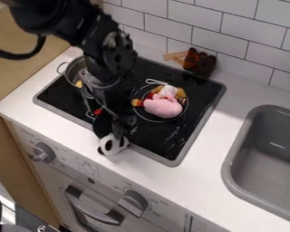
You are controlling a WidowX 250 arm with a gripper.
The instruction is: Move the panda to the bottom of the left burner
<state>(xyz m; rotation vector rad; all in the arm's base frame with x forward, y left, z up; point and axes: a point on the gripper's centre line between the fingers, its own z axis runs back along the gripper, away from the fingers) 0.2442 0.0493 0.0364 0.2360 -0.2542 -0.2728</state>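
The gripper [116, 128] hangs down over the front edge of the black stove top, left of the middle. Directly below it is the panda [114, 145], a small black-and-white plush whose white head lies at the stove's front rim, partly over the white counter. The gripper overlaps the panda's upper part, so whether it holds the toy is unclear. The left burner area of the stove top [61, 100] is largely hidden behind the arm.
A metal pot [73, 74] stands at the stove's back left. Right of the gripper, a pan holds a pink plush [164, 108] and other toys. A brown plush [202, 62] lies by the tiled wall; a grey sink [231, 165] is at right.
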